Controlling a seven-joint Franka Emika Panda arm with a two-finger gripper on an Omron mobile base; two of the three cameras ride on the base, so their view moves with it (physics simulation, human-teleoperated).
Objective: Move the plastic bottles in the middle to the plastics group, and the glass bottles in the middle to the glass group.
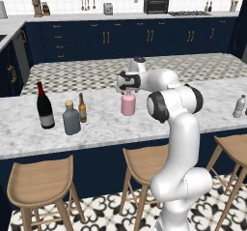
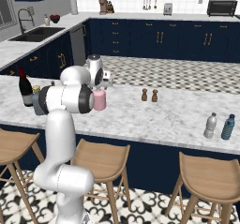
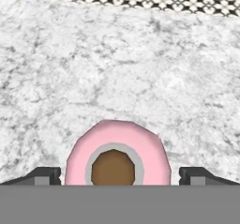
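The pink glass bottle [image 1: 128, 105] stands upright mid-counter, also seen as a pink bottle [image 2: 99, 100] beside my forearm. My gripper [image 3: 119, 176] is open directly above it, pointing down, and its fingertips [image 3: 45, 175] straddle the pink bottle [image 3: 117, 148] and its brown stopper without touching. At the left, the slate-blue bottle [image 1: 71, 119] stands between the dark wine bottle [image 1: 45, 107] and the amber bottle [image 1: 82, 108]. The silvery clear plastic bottle [image 2: 210, 125] stands at the far right.
A blue bottle [image 2: 228, 127] stands right beside the silvery one. Two small brown shakers [image 2: 149, 95] sit toward the far side of the marble counter [image 1: 106, 128]. Wooden stools [image 1: 41, 179] line its near edge.
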